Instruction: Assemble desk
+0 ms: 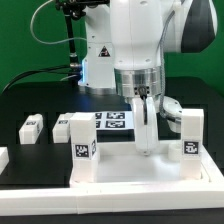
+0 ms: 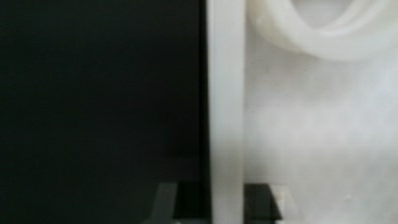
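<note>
The white tray-like tabletop (image 1: 120, 172) lies flat at the front of the black table. My gripper (image 1: 145, 150) comes straight down onto its far rim. In the wrist view the rim (image 2: 222, 100) runs as a pale strip between the two dark fingers (image 2: 176, 203), which are shut on it, my gripper (image 2: 221, 198) straddling that wall. A round corner socket (image 2: 329, 30) shows on the tray's inner side. Two white square legs with tags stand upright, one by the near corner on the exterior view's left (image 1: 82, 140), one on its right (image 1: 190, 135).
More white legs lie on the table at the exterior view's left (image 1: 32, 127) and beside it (image 1: 62, 125). The marker board (image 1: 112, 120) lies behind the tabletop. Cables hang at the back.
</note>
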`<action>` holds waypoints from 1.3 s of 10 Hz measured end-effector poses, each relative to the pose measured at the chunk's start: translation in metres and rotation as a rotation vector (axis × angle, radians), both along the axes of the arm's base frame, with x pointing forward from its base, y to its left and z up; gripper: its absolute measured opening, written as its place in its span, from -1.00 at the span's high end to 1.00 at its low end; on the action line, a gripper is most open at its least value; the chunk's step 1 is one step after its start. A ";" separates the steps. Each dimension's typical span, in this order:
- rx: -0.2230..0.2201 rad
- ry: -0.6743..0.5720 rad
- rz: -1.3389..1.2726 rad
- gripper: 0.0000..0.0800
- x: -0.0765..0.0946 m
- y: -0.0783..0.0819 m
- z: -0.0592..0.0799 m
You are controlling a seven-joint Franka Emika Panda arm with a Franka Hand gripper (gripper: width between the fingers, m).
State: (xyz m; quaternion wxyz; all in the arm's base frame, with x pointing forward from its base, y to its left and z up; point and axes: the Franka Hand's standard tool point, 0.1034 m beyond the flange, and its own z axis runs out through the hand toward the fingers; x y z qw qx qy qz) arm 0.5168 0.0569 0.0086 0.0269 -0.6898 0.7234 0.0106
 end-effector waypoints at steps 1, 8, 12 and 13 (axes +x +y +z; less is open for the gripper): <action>0.000 0.000 0.001 0.85 0.000 0.000 0.000; -0.016 -0.019 0.251 0.85 -0.018 -0.022 0.002; -0.004 -0.012 0.756 0.84 -0.043 -0.072 -0.001; -0.006 -0.016 0.818 0.85 -0.043 -0.073 -0.001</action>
